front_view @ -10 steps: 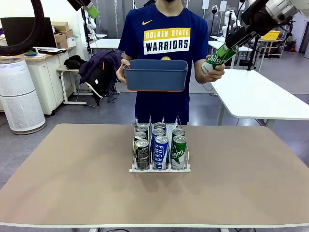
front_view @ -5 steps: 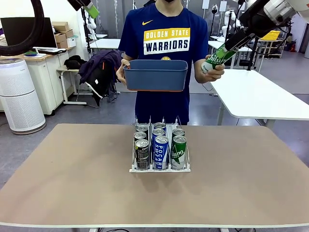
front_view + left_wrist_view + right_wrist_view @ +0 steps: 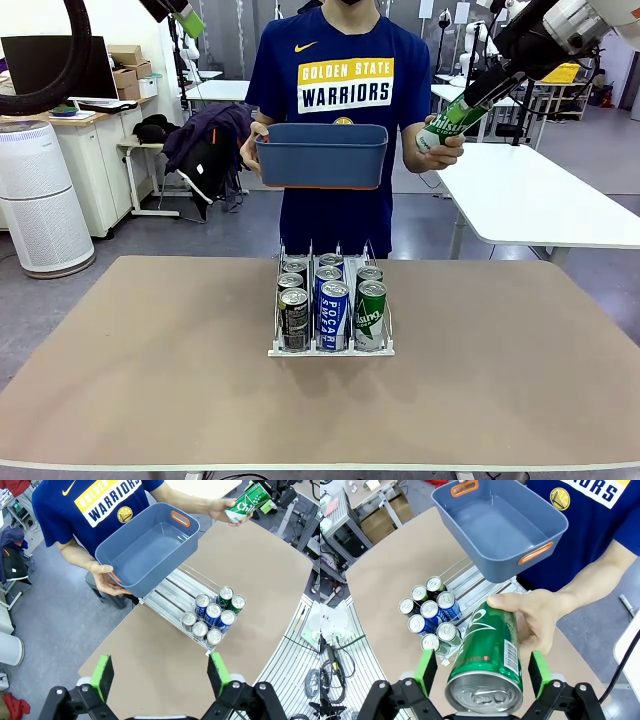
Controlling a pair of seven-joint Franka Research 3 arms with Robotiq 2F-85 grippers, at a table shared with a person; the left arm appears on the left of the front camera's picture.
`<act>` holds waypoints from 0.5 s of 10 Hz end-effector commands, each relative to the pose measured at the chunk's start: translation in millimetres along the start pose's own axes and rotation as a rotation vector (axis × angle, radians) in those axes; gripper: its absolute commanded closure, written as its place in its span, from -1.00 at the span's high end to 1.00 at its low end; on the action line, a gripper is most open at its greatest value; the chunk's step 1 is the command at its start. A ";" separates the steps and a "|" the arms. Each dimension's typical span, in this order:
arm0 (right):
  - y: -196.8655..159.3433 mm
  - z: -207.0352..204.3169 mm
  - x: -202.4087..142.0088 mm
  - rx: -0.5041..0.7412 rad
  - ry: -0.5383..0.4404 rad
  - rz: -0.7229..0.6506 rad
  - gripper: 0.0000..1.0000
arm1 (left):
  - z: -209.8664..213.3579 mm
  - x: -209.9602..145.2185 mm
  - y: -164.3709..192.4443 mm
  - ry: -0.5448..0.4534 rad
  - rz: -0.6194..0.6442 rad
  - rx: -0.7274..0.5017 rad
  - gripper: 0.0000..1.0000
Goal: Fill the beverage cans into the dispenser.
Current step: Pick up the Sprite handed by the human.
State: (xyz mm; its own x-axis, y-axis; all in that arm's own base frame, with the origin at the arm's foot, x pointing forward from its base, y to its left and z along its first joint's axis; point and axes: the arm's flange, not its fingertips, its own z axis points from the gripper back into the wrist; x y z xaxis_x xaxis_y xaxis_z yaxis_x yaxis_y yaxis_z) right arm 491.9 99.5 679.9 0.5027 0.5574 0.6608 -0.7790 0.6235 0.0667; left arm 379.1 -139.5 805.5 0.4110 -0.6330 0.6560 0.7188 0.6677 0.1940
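Observation:
A person's hand (image 3: 540,615) holds out a green beverage can (image 3: 487,655) with white script, its silver top toward my right wrist camera. My right gripper (image 3: 482,672) stands open, one green pad on each side of the can with a small gap on both sides. In the front view that gripper (image 3: 478,92) meets the tilted can (image 3: 443,124) high at the right. The dispenser (image 3: 330,350) sits mid-table with several cans in its three lanes. My left gripper (image 3: 161,672) hangs open high above the table, nothing between its fingers.
The person's other hand holds an empty dark blue bin (image 3: 322,155) above the far table edge. A white table (image 3: 540,200) stands behind at the right, and a white air purifier (image 3: 40,200) at the left. Bare tabletop (image 3: 150,360) surrounds the dispenser.
The right gripper and the held-out can have shifted very slightly down and left. The left arm, the bin and the dispenser have stayed where they were.

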 end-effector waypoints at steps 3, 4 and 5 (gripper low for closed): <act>-1.2 2.1 -1.1 -0.027 -0.030 -0.022 -1.00 | -0.4 -1.3 1.1 -0.004 0.003 0.003 1.00; -1.4 2.3 -2.1 -0.039 -0.041 -0.031 -1.00 | -0.4 -1.3 1.1 -0.004 0.003 0.003 1.00; -0.9 3.1 -2.8 -0.040 -0.042 -0.031 -1.00 | -0.4 -1.3 1.1 -0.004 0.003 0.003 1.00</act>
State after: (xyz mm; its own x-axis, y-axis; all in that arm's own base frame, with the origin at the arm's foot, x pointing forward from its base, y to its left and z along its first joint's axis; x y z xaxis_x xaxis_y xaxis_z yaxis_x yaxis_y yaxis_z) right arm 493.3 96.0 683.4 0.5010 0.5416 0.6751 -0.7663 0.6401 0.0552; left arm 379.1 -139.5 805.5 0.4110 -0.6330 0.6560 0.7187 0.6677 0.1940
